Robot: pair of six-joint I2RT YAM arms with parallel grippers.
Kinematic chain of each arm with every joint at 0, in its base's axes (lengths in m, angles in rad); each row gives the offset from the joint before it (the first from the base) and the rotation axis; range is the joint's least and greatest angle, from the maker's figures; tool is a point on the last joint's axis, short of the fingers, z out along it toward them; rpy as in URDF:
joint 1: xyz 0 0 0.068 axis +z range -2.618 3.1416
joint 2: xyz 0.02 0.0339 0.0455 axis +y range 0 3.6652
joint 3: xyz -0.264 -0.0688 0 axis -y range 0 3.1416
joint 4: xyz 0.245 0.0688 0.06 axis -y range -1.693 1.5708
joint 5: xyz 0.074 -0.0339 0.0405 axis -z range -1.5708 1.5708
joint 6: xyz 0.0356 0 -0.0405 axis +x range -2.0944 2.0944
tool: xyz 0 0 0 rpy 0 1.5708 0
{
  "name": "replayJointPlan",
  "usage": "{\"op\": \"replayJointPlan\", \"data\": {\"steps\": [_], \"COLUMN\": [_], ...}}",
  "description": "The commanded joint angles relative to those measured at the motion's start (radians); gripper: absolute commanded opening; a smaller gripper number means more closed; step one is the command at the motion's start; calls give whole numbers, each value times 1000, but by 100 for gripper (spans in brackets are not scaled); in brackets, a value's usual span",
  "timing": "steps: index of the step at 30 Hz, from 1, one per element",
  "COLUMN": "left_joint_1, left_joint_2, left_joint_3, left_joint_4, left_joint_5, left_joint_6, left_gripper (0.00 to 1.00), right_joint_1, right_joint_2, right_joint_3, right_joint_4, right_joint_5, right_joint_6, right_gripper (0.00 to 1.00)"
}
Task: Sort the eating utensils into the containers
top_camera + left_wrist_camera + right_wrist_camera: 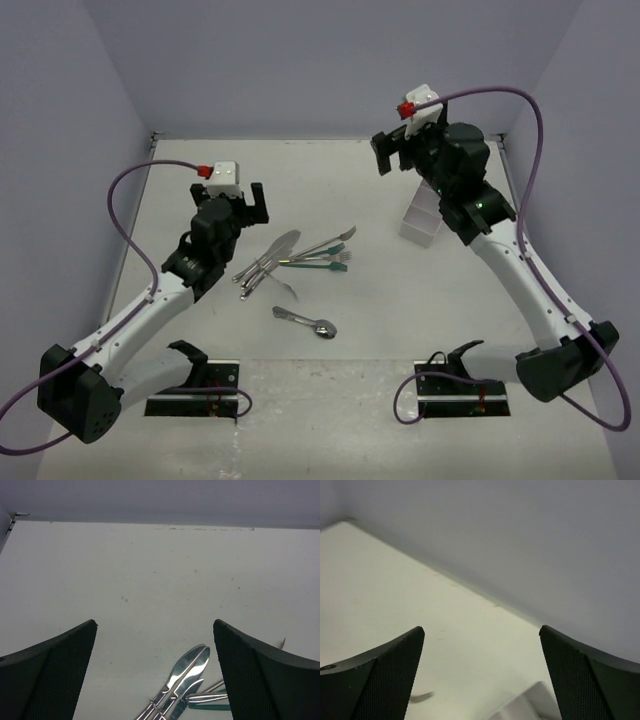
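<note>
Plainly both the left end effector (155,625) and right end effector (481,629) gape wide, holding nothing.

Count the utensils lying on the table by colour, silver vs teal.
Silver utensils: at least 5, counting the lone spoon
Teal utensils: 2
Total: at least 7; they overlap, so the exact count is unclear.
</note>
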Motion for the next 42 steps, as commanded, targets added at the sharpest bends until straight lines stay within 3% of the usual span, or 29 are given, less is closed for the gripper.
{"op": "replayJointPlan", "data": {"steps": [1,4,7,11,13,19,23,30,42], "left_joint_1": [6,6,6,5,5,5,5,5,5], "left_joint_2": [-54,-82,-94,-90,-90,-93,-105,-131,-145], "left_joint_3": [-8,-25,-22,0,4,-6,-16,-25,-34], "left_joint_4": [-11,-22,-52,-132,-160,-196,-192,-204,-227], "left_joint_5": [25,28,9,-29,-40,-38,-32,-34,-60], "left_joint_6": [-45,-71,-93,-142,-162,-190,-200,-200,-199], "left_gripper": [100,100,100,100,100,100,100,100,100], "right_joint_1": [-3,21,152,257,349,509,587,607,638], "right_joint_2": [-63,-71,-115,-119,-105,7,108,259,349], "right_joint_3": [-226,-306,-417,-509,-549,-607,-578,-520,-528], "right_joint_4": [132,87,64,30,5,-2,-27,-35,-18], "right_joint_5": [-558,-675,-498,-505,-423,-367,-235,-77,-68], "right_joint_6": [489,560,478,471,451,456,447,491,470], "right_gripper": [99,99,99,99,99,99,99,99,99]}}
